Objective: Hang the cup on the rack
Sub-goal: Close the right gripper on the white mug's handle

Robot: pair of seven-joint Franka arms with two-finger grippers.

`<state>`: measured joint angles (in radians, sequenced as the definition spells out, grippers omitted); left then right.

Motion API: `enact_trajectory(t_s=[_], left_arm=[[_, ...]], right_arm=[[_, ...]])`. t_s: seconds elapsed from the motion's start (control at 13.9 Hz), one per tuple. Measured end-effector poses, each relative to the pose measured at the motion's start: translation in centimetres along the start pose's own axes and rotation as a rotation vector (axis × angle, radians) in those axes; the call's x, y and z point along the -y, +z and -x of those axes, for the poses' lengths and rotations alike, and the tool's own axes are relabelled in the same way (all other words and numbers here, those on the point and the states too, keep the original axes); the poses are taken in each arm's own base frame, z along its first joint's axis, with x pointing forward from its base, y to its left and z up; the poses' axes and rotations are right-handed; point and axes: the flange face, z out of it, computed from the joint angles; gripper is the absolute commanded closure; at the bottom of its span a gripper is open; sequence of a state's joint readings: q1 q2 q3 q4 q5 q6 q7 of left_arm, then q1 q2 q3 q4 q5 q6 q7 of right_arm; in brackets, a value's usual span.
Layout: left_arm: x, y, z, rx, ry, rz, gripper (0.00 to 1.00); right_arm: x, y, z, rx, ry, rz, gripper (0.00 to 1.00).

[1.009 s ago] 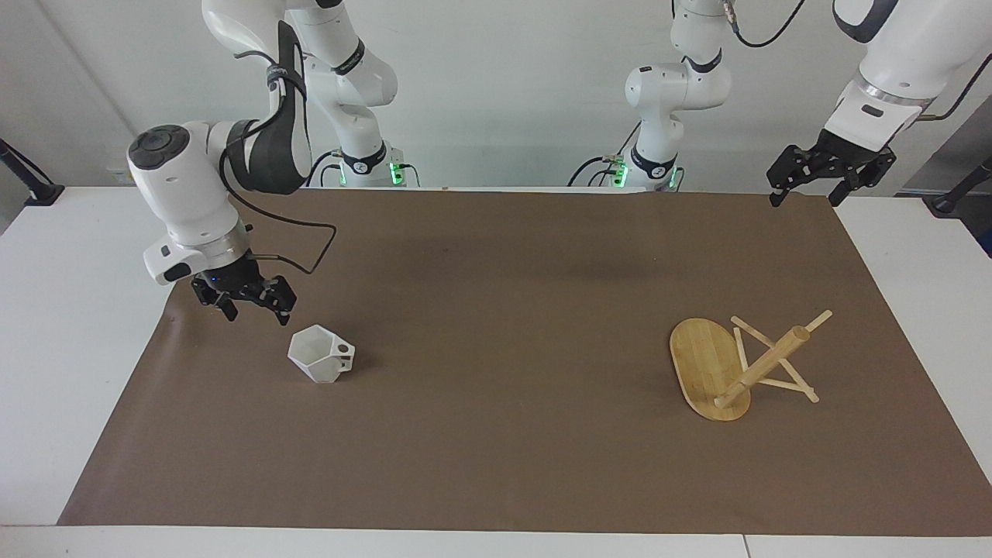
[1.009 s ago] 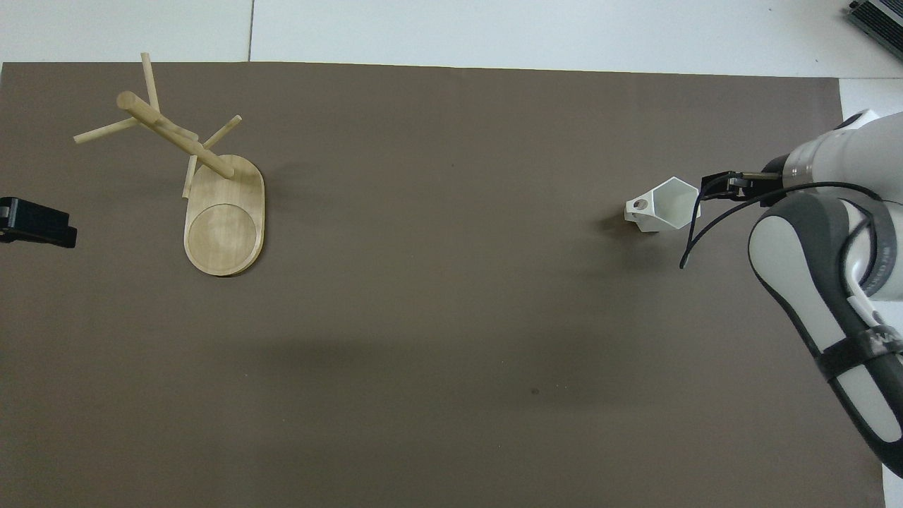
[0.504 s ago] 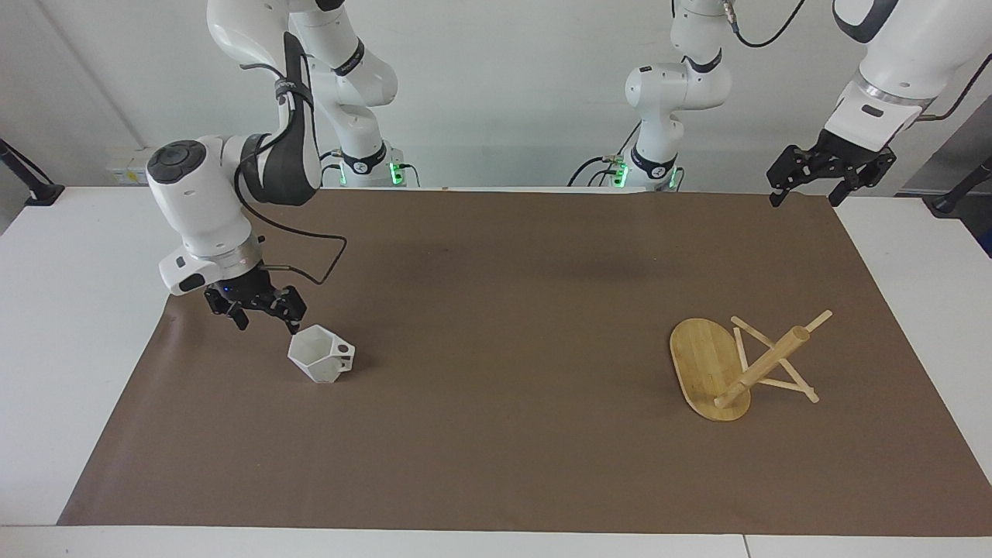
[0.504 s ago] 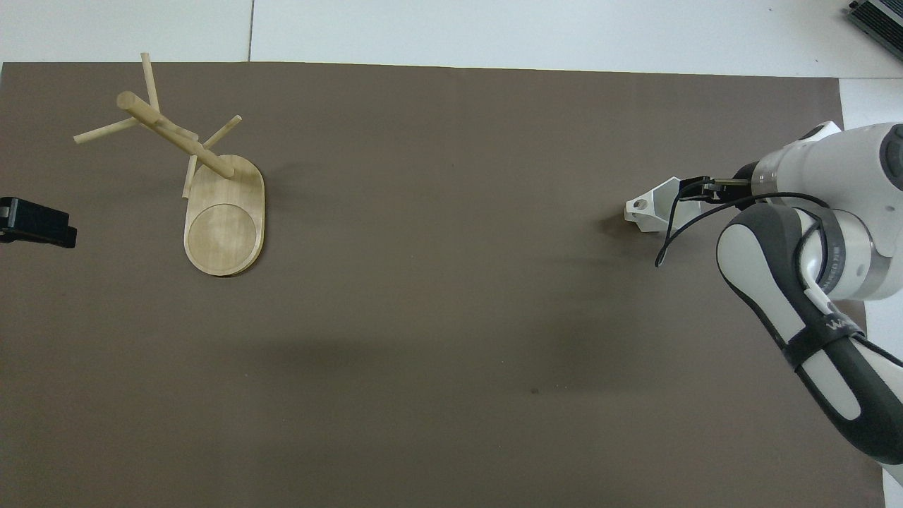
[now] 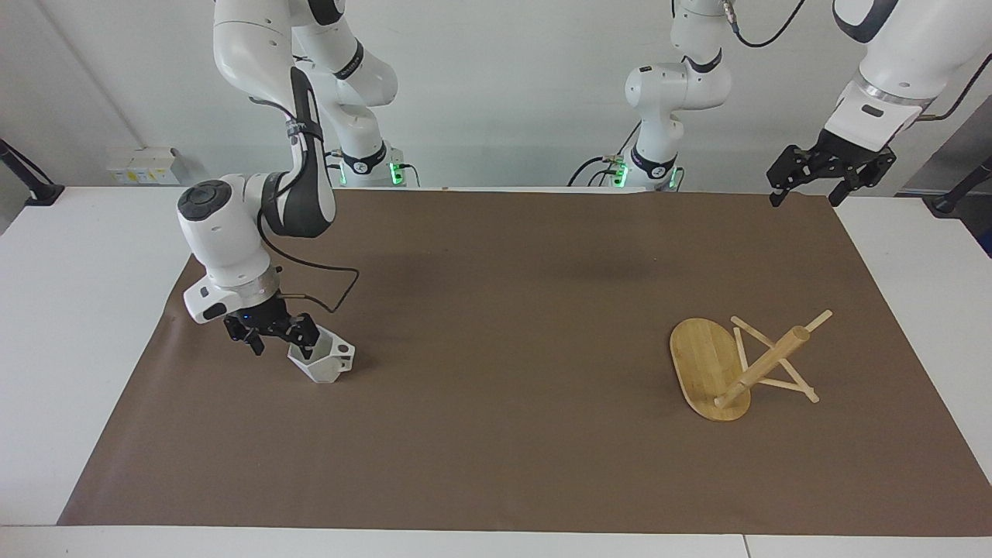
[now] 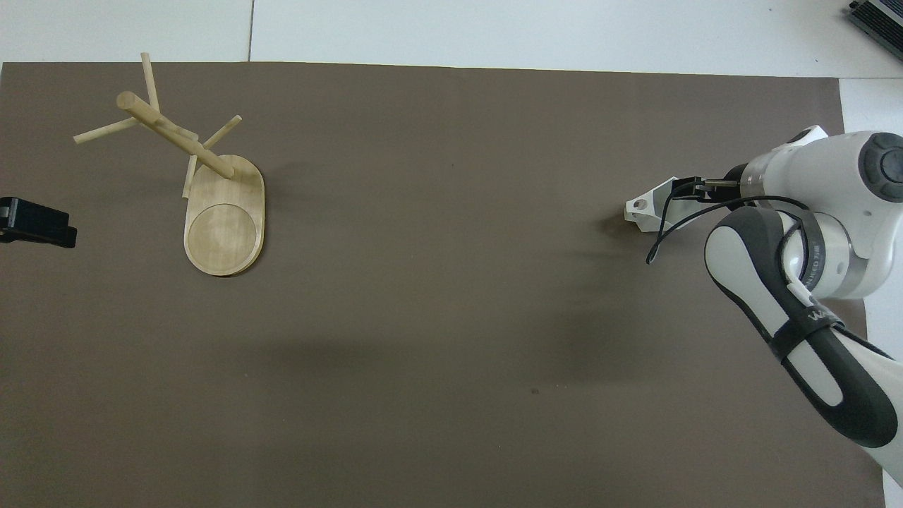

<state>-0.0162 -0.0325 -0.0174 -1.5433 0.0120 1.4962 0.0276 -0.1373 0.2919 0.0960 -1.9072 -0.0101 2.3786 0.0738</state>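
The white faceted cup (image 5: 325, 364) (image 6: 643, 210) stands upright on the brown mat toward the right arm's end, its pierced handle pointing to the table's middle. My right gripper (image 5: 280, 342) (image 6: 688, 188) is open and low at the cup's rim. One of its fingers (image 5: 307, 338) overlaps the rim on the side away from the handle, and I cannot tell whether it touches. The bamboo rack (image 5: 763, 364) (image 6: 176, 134) stands on its oval base (image 5: 701, 364) toward the left arm's end. My left gripper (image 5: 804, 200) (image 6: 35, 223) waits open, high over the mat's corner.
A brown mat (image 5: 504, 349) covers most of the white table (image 5: 70, 310). Both arm bases stand along the robots' edge. The right arm's elbow and cable (image 5: 325, 271) hang over the mat beside the cup.
My right gripper has come down and sideways to the cup, from beside it to its rim. Cup, rack and left arm have not moved.
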Motion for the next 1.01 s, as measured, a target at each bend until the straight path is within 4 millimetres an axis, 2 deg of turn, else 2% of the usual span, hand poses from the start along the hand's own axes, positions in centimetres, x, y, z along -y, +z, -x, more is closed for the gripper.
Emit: enact_trajectory(t_s=[0.5, 0.58, 1.01], left_arm=[[0.00, 0.00, 0.00, 0.000, 0.000, 0.000, 0.00], [0.00, 0.00, 0.00, 0.000, 0.000, 0.000, 0.00], [0.01, 0.00, 0.00, 0.000, 0.000, 0.000, 0.00]], right_arm=[[0.30, 0.13, 0.04, 0.002, -0.018, -0.002, 0.00], [0.31, 0.13, 0.03, 0.002, -0.028, -0.002, 0.03], [0.33, 0.02, -0.06, -0.001, -0.034, -0.002, 0.51]])
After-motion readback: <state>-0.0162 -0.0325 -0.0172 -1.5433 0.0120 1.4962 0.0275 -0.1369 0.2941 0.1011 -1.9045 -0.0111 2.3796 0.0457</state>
